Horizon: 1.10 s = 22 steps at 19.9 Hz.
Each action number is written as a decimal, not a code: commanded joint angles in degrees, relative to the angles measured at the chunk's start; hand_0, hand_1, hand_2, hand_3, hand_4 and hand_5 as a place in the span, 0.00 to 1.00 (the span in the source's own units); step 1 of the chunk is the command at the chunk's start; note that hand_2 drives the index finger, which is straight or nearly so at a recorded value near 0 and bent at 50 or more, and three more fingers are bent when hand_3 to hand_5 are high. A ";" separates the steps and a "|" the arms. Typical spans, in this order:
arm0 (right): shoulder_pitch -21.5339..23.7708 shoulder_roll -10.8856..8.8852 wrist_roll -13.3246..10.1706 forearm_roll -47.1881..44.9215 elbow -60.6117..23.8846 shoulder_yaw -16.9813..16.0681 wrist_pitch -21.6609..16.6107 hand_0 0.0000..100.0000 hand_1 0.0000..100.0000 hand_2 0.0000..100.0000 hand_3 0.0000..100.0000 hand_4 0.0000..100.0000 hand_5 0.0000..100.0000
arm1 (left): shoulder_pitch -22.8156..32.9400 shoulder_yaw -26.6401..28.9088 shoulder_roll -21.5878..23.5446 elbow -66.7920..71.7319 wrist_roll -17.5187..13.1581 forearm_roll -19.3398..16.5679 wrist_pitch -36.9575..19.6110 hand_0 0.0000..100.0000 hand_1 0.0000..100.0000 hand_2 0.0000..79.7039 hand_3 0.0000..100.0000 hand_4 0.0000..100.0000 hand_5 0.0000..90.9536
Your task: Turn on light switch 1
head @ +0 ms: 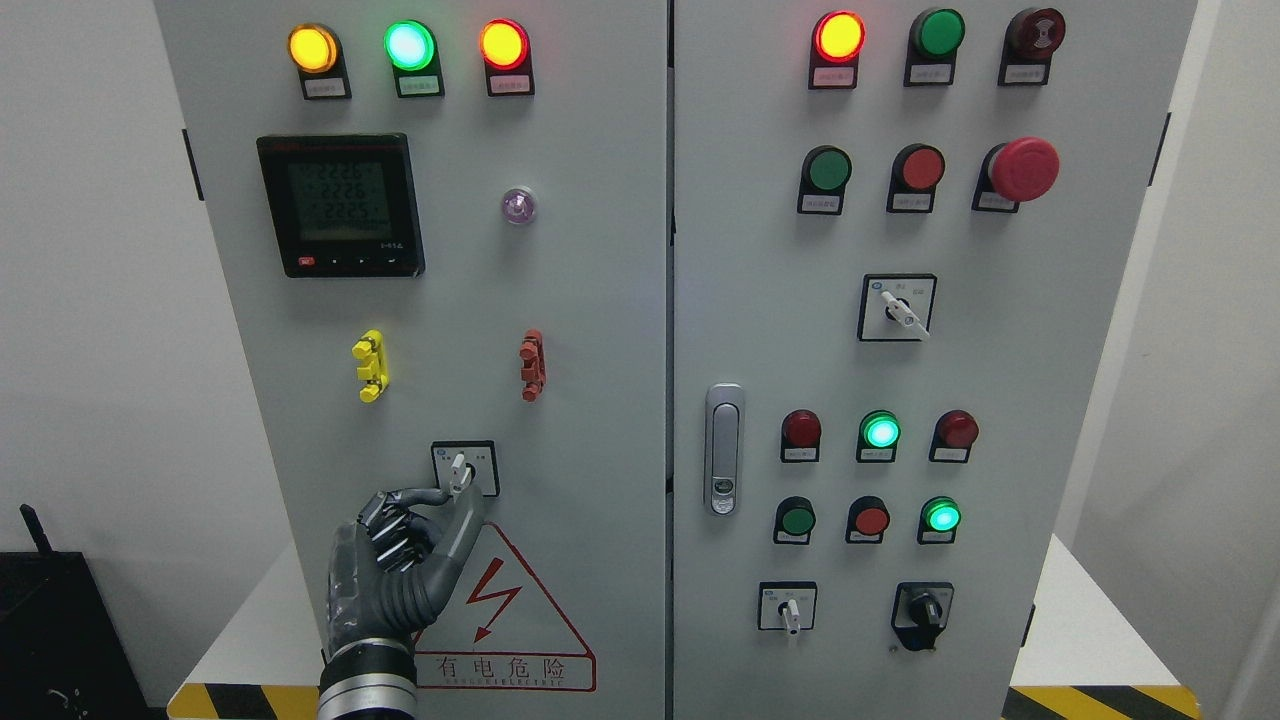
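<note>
Just above the left robot hand (405, 560) sits the switch (462, 470), fingertips touching.

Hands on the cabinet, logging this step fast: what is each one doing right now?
Left hand: fingertips reach the rotary switch; a firm grip cannot be told.
Right hand: not in view.

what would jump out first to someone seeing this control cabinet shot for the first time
The lit indicator lamps along the top catch the eye first: amber, green and red on the left door, plus a glowing red lamp on the right door. Next is the big red mushroom button at upper right. At lower left, the left robot hand reaches up to the small rotary switch, fingertips at its lever, just above the red electrical warning triangle.
</note>
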 commanded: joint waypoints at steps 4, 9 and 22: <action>0.01 0.00 -0.03 0.00 0.00 0.00 0.02 0.31 0.00 0.00 0.00 0.00 0.00 | -0.49 -0.06 -0.17 0.53 0.01 0.02 0.36 0.15 0.70 0.68 0.90 0.95 0.97; 0.01 0.00 -0.03 0.00 0.00 0.00 0.02 0.31 0.00 0.00 0.00 0.00 0.00 | -0.84 -0.15 -0.17 0.62 -0.17 0.02 0.63 0.16 0.69 0.69 0.90 0.95 0.97; 0.01 0.00 -0.03 0.00 0.00 0.00 0.02 0.31 0.00 0.00 0.00 0.00 0.00 | -1.63 -0.15 -0.26 1.32 -0.17 0.02 1.42 0.19 0.68 0.69 0.90 0.95 0.97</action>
